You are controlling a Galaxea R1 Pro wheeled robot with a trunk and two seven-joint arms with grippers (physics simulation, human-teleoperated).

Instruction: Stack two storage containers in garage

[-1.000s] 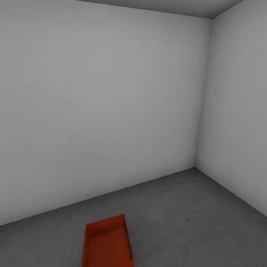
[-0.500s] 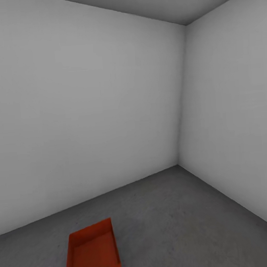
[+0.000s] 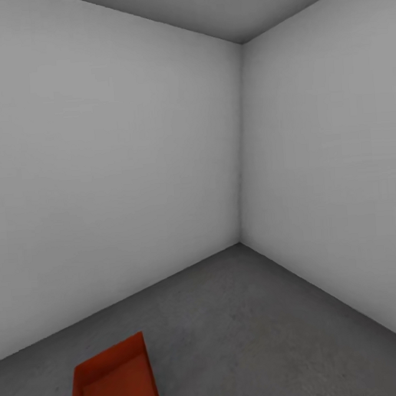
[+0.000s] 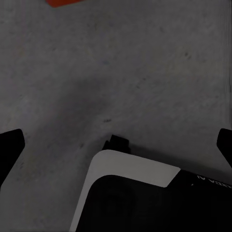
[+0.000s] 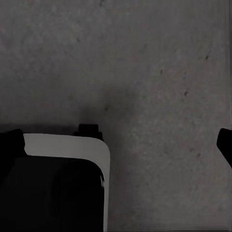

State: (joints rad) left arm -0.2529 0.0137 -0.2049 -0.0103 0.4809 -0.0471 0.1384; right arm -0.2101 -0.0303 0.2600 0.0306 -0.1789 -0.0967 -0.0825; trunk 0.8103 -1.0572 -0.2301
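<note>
My left gripper [image 4: 116,145] hangs with its dark fingertips [image 4: 10,145] spread wide at either edge of the wrist view, nothing between them but bare concrete. My right gripper [image 5: 116,140] is the same: black fingertips [image 5: 10,144] far apart, holding nothing, the floor [image 5: 145,72] beneath. Under each wrist I see part of my own base [image 4: 130,169], a rounded pale shell over a black body.

One storage container [image 3: 113,384] sits on the garage floor, low and left in my head view, near me and well clear of the walls. A sliver of its orange-red also shows in the left wrist view. I judge that half the job is done: this bin is down in the garage, the second is not stacked on it, and with both of my hands free I would say the other one is yet to be fetched from the living room.

The bin is a shallow rectangular tray, thin plain walls, smooth plastic, open top. The floor is rough, mottled dark grey concrete. The walls [image 3: 101,169] are flat, matt, pale grey, meeting at a corner just right of centre.
</note>
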